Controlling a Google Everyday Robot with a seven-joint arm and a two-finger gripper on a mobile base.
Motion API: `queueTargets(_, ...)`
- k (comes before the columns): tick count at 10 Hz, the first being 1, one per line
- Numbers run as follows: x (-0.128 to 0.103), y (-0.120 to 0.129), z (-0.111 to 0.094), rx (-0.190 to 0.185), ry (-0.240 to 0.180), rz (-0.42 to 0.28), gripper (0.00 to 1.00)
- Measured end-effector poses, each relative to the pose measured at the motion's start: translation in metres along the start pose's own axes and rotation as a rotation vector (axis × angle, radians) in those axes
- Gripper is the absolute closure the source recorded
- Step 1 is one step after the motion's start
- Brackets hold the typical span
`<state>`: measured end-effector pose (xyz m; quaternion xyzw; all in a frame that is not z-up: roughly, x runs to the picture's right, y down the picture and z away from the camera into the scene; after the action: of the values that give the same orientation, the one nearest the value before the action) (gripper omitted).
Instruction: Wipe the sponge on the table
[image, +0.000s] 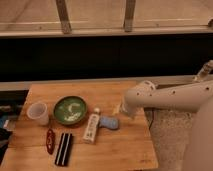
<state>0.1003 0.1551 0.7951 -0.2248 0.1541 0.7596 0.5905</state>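
Observation:
The light-blue sponge (109, 122) lies on the wooden table (125, 150), touching the right side of a white tube (92, 128). My white arm reaches in from the right, over the table's right part. The gripper (120, 109) at its end sits just above and to the right of the sponge, close to it. It does not touch the sponge.
A green bowl (70, 110) stands left of the tube, with a clear cup (39, 113) further left. A red object (50, 141) and a black bar (63, 148) lie near the front left. The table's right edge runs under my arm.

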Motion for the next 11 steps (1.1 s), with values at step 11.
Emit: queueTargets(11,0.009,0.022,0.046,-0.092,0.115,-0.001,0.35)
